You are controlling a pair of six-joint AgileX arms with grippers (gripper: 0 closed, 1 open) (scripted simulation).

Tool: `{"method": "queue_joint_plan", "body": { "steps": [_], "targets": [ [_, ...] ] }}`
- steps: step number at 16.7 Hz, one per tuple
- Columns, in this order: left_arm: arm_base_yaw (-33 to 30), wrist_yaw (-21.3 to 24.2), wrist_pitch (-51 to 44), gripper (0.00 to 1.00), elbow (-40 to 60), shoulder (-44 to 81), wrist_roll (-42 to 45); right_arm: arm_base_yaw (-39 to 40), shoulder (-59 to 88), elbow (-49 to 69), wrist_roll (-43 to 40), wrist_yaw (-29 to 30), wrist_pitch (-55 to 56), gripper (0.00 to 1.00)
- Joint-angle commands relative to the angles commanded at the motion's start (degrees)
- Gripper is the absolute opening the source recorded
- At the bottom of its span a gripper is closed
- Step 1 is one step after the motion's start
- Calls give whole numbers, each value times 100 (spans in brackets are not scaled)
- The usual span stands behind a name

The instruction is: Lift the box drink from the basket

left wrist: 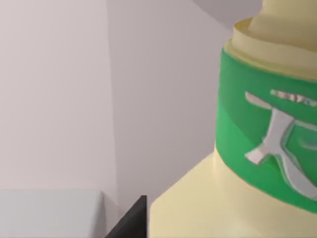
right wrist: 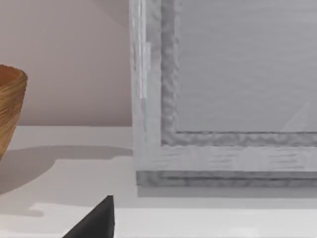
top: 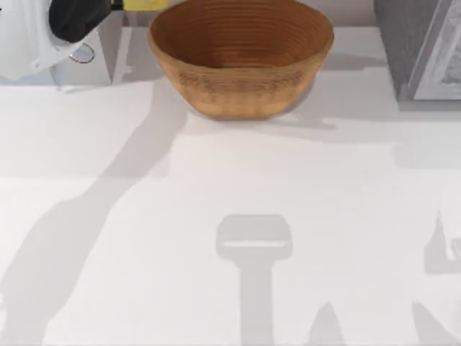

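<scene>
Pale-yellow box drink (left wrist: pixel 208 208) with green band rides above the tan ribbed basket's (top: pixel 241 90) far-left rim

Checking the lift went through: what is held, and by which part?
The left gripper appears to hold the box drink, by the basket's left rim; where on the carton it grips cannot be told.

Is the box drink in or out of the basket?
Out. The basket interior is bare; the box drink sits close against the left wrist camera, yellow at the top view's upper left.
</scene>
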Motion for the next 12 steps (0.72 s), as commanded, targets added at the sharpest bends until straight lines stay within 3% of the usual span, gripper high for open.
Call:
{"method": "queue_joint_plan", "body": {
  "steps": [12],
  "targets": [
    [2025,1841,-1086,0,-5944,-7352,-47,0,0,0,0,0,0,100]
  ]
}}
